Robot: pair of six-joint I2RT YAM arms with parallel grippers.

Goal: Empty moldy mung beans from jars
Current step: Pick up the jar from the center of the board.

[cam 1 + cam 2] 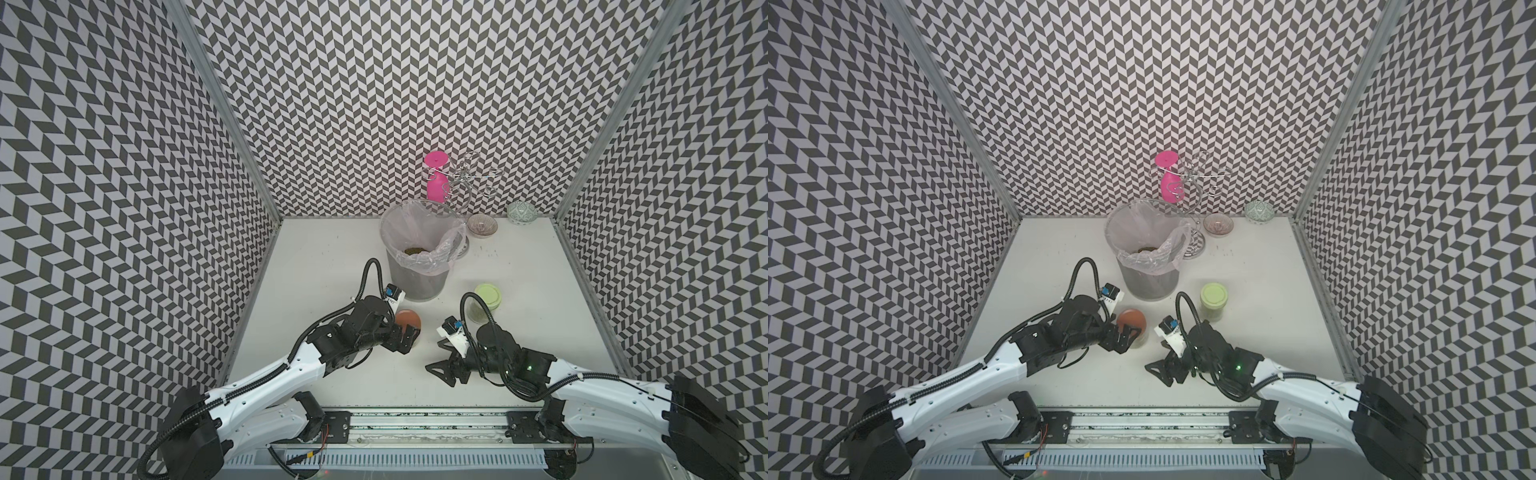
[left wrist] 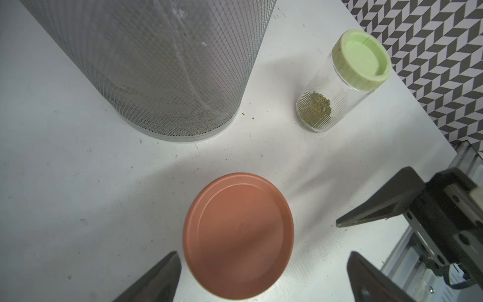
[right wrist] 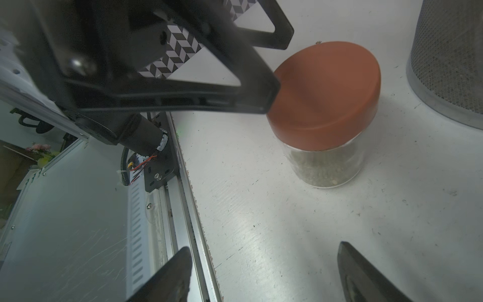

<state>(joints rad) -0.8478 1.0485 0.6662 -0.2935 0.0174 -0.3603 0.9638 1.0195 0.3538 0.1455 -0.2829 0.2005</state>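
A clear jar with an orange-brown lid (image 1: 408,321) (image 1: 1131,320) (image 2: 239,235) (image 3: 324,91) stands near the table's middle, with mung beans (image 3: 324,167) in its bottom. My left gripper (image 1: 409,336) (image 2: 261,278) is open. Its fingers (image 3: 235,100) straddle that lid, with a gap showing on each side in the left wrist view. A second jar with a pale green lid (image 1: 487,300) (image 1: 1213,300) (image 2: 345,78) stands to the right and holds a small heap of beans (image 2: 317,107). My right gripper (image 1: 439,356) (image 3: 264,272) is open and empty, low over the table in front of the orange-lidded jar.
A grey mesh bin (image 1: 415,286) (image 1: 1148,284) (image 2: 156,65) with a clear liner stands behind the left gripper, with beans (image 1: 414,251) inside. At the back are a pink bottle (image 1: 436,178), a wire stand (image 1: 473,178) and two bowls (image 1: 482,225) (image 1: 522,213). A metal rail (image 1: 415,419) runs along the front edge.
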